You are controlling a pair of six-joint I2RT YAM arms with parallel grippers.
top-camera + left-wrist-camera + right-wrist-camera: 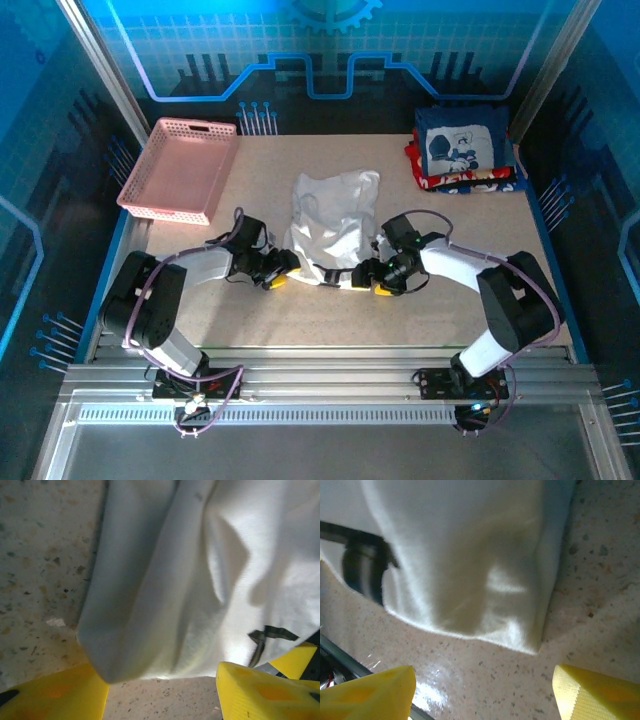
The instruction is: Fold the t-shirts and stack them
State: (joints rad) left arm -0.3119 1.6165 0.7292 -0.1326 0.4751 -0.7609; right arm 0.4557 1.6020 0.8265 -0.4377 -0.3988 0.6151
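A white t-shirt (330, 225) is seen lying crumpled and unfolded on the table (300, 325); every other place is given from it. The left gripper (283, 272) is set at the shirt's near-left corner; from the left wrist its yellow fingers (60, 695) are shown spread apart, the hem lying just ahead of them and against the left one, so nothing is clamped and the pincer is released. The right gripper (365, 285) is set at the shirt's near-right corner; from the right wrist its yellow fingers (590, 690) are likewise held wide, bare table being seen between them and the cloth's corner (520, 635) just beyond, ungrasped. A scrap of black print (270, 635) is seen near the hem. Folded t-shirts (462, 150) are stacked well beyond the white shirt to its far right, a navy one with white cartoon print on top, red and blue beneath; a pink basket (180, 168) is placed to its far left.
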